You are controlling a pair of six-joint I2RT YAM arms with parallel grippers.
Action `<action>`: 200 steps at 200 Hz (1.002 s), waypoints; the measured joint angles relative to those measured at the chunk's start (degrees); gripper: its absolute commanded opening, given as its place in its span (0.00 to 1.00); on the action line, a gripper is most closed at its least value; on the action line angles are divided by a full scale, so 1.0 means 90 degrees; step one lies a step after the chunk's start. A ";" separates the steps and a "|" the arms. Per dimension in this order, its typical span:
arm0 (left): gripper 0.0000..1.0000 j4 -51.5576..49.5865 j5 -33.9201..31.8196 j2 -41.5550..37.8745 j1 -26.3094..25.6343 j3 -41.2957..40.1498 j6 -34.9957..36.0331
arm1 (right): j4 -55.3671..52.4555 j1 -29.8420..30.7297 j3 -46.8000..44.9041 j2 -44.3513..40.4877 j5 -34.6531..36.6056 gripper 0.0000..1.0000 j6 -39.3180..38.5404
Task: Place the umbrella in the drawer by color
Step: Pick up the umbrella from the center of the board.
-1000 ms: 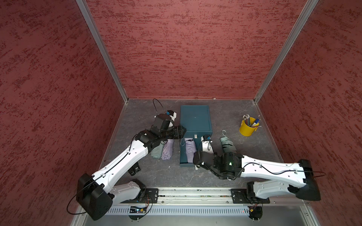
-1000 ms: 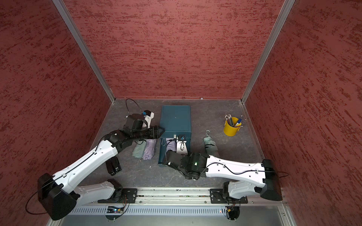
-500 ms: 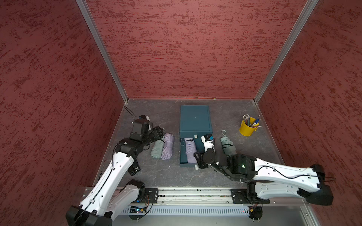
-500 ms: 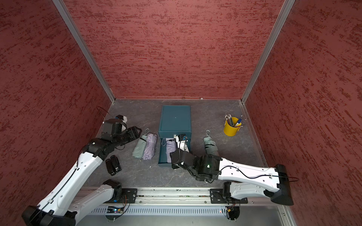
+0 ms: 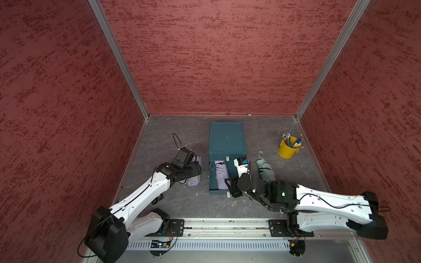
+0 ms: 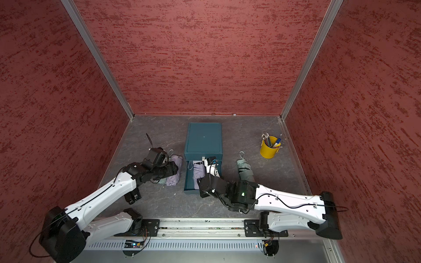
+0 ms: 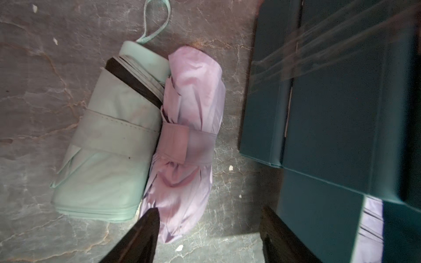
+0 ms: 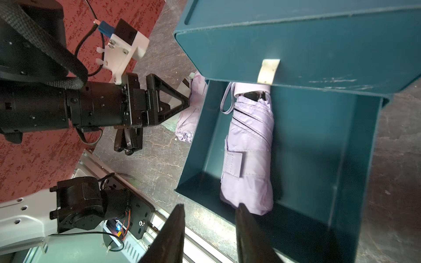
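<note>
Left gripper (image 7: pixel 209 211): one, spread wide, empty, above loose lilac umbrella (image 7: pixel 189 127). Right gripper (image 8: pixel 209 206): one, parted, empty, over front of drawer (image 8: pixel 200 145). Umbrellas: four. Loose lilac umbrella touching mint umbrella (image 7: pixel 107 145); stowed lilac umbrella (image 8: pixel 248 154) inside open drawer; grey-green umbrella (image 5: pixel 264 169) beside cabinet (image 5: pixel 226 139). Yellow pen cup (image 5: pixel 287 151): one.

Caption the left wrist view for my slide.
Open left jaws over a folded lilac fabric umbrella touching a folded mint-green umbrella, beside the teal drawer cabinet.
</note>
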 measured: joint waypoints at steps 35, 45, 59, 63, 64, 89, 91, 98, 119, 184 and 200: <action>0.62 0.0425 -0.0024 0.0624 -0.0036 -0.0005 0.0000 | 0.0012 0.0029 -0.0202 -0.0143 -0.0015 0.40 0.0073; 0.61 0.0503 -0.0032 0.0763 -0.0041 -0.0005 0.0000 | 0.0024 0.0034 -0.0209 -0.0177 -0.0015 0.40 0.0083; 0.61 0.0580 -0.0070 0.0913 -0.0044 -0.0007 0.0000 | 0.0046 0.0036 -0.0209 -0.0209 -0.0015 0.40 0.0100; 0.61 0.0605 -0.0080 0.0947 -0.0041 -0.0007 0.0000 | 0.0049 0.0036 -0.0209 -0.0216 -0.0015 0.40 0.0100; 0.61 0.0612 -0.0083 0.0959 -0.0041 -0.0007 0.0000 | 0.0051 0.0036 -0.0209 -0.0216 -0.0015 0.40 0.0100; 0.61 0.0746 -0.0219 0.1081 -0.0044 -0.0032 0.0010 | 0.0090 0.0036 -0.0209 -0.0216 -0.0015 0.40 0.0102; 0.61 0.0753 -0.0231 0.1090 -0.0046 -0.0036 0.0015 | 0.0095 0.0036 -0.0209 -0.0216 -0.0017 0.40 0.0102; 0.61 0.0772 -0.0267 0.1110 -0.0056 -0.0053 0.0027 | 0.0107 0.0039 -0.0209 -0.0214 -0.0017 0.40 0.0102; 0.54 0.0835 -0.0396 0.1175 -0.0100 -0.0102 0.0051 | 0.0143 0.0041 -0.0211 -0.0197 -0.0039 0.40 0.0102; 0.27 0.0891 -0.0656 0.1297 -0.0155 -0.0185 0.0163 | 0.0211 0.0041 -0.0211 -0.0136 -0.0102 0.40 0.0100; 0.17 0.0891 -0.0690 0.1297 -0.0155 -0.0189 0.0165 | 0.0223 0.0041 -0.0211 -0.0136 -0.0104 0.40 0.0100</action>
